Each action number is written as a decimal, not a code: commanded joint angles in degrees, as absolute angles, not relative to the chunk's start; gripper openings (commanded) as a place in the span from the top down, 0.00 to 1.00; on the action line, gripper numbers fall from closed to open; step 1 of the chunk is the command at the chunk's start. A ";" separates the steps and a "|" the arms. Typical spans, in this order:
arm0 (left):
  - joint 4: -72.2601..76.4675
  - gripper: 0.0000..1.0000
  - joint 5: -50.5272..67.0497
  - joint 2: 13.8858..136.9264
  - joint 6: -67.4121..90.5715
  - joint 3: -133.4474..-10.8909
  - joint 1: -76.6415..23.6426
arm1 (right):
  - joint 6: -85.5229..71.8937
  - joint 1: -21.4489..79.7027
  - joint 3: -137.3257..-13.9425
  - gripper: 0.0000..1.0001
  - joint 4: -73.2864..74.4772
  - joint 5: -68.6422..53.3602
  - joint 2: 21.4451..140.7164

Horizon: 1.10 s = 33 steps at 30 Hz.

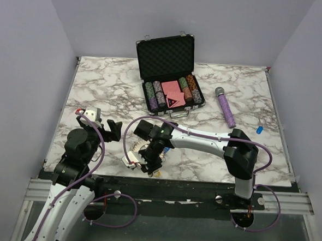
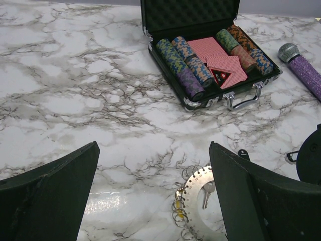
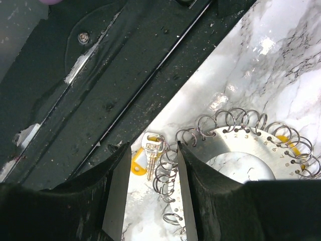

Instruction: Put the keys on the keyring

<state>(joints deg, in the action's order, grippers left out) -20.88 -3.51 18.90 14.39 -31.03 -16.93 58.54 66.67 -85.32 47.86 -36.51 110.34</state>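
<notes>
The keyring (image 3: 235, 146), a flat silver disc fringed with small wire rings, lies at the table's near edge. My right gripper (image 3: 153, 146) hangs open just over its rim. Between the jaws are several of the small rings and a silver key (image 3: 150, 155) with a yellow tag (image 3: 138, 163). In the left wrist view the keyring (image 2: 196, 187) shows another silver key (image 2: 207, 194) inside its hole, and a small black key head (image 2: 243, 152) lies just beyond it. My left gripper (image 2: 154, 145) is wide open above bare marble left of the ring. A blue key (image 1: 259, 128) lies far right.
An open black chip case (image 1: 169, 72) with chips and cards stands at the back centre. A purple microphone (image 1: 226, 107) lies to its right. The black mounting rail (image 3: 100, 85) runs along the table's near edge, right beside the keyring.
</notes>
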 commanded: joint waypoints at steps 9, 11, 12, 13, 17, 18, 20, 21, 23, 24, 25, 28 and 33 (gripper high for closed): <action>-19.42 0.01 -3.61 17.23 15.11 -30.06 -16.61 | 57.75 66.71 -83.76 0.50 46.41 -37.17 106.97; -20.39 0.01 -3.08 16.62 15.82 -30.32 -16.61 | 57.31 66.36 -83.58 0.49 46.14 -38.40 105.65; -20.74 0.01 -3.08 16.18 16.43 -30.24 -16.61 | 56.70 66.18 -83.58 0.49 45.88 -38.50 104.86; -20.83 0.01 -3.08 15.48 16.78 -29.97 -16.61 | 56.25 66.01 -83.50 0.49 45.53 -38.50 104.16; -19.69 0.01 -3.51 12.22 19.15 -28.22 -16.61 | 53.62 63.64 -83.32 0.49 44.12 -41.04 101.96; -18.99 0.01 -3.86 11.61 20.03 -27.34 -16.61 | 53.00 63.02 -83.41 0.49 44.03 -41.91 101.52; -16.27 0.01 -4.74 11.16 21.18 -24.97 -16.61 | 52.21 62.14 -83.58 0.49 43.77 -42.71 100.47; -14.95 0.01 -5.79 11.51 21.70 -24.09 -16.61 | 51.95 61.62 -83.67 0.49 43.77 -42.71 100.20; -12.32 0.01 -8.86 12.48 22.32 -22.24 -16.44 | 51.24 60.65 -83.93 0.49 43.68 -43.24 99.23; -11.17 0.01 -9.75 13.18 22.06 -21.80 -16.26 | 51.07 60.21 -83.94 0.49 43.51 -43.33 98.53; -10.47 0.01 -10.63 13.88 21.54 -21.62 -15.91 | 50.72 59.86 -83.76 0.49 43.24 -43.16 97.92; -7.04 0.01 -13.96 13.45 19.34 -20.83 -15.91 | 48.96 59.15 -83.06 0.49 41.58 -42.72 95.72; 4.11 0.01 -18.00 10.37 16.18 -14.87 -15.91 | 43.61 57.05 -80.43 0.48 37.10 -42.89 91.24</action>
